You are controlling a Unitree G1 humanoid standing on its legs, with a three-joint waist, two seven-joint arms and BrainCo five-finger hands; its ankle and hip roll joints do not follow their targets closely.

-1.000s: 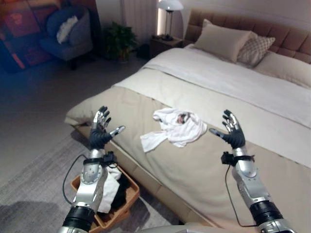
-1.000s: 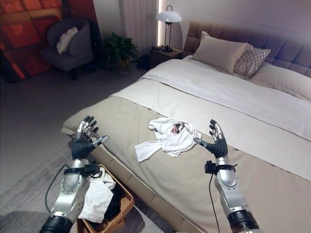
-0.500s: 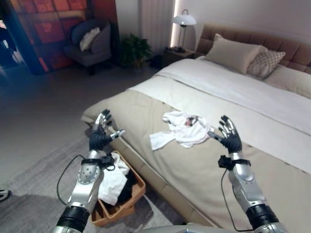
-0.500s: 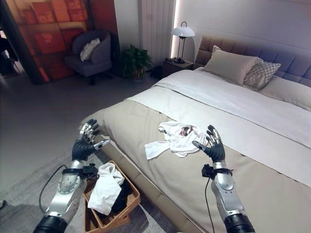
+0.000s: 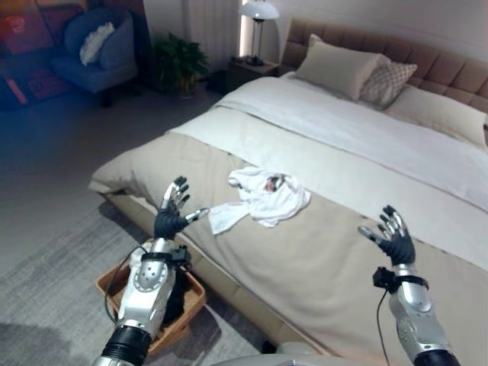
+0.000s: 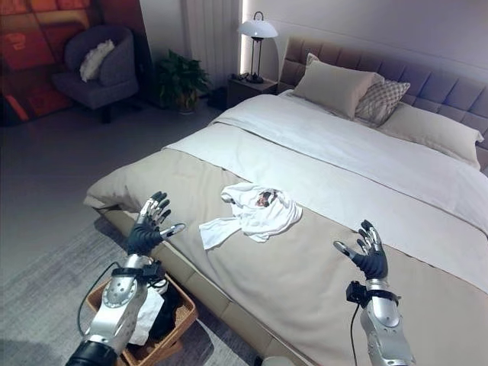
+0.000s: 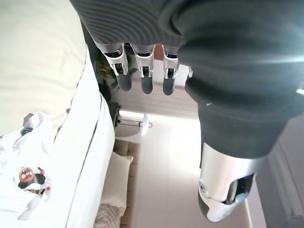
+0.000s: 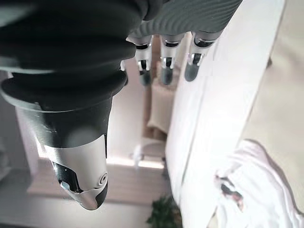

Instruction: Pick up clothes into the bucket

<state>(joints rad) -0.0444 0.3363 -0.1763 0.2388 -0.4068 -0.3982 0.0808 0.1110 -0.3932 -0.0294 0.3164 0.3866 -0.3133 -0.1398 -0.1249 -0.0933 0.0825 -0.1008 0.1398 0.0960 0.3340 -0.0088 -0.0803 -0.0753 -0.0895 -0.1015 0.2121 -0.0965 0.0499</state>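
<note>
Near the bed (image 5: 320,259) edge, white shirt (image 5: 263,196) (both robot hands apart).

The basket (image 6: 171,324) on the floor is largely hidden behind the left arm, its contents indistinct. The bed (image 5: 320,259) runs off the right picture edge. The print on the white garment (image 5: 263,194) is too small to read.

A wide bed (image 6: 358,175) with beige and white covers and a padded headboard (image 6: 427,76), pillows (image 6: 335,75) stacked against it. Lit lamp (image 6: 256,30) beside it, potted plant (image 6: 177,76), blue armchair (image 6: 95,65), grey floor (image 6: 46,175).
</note>
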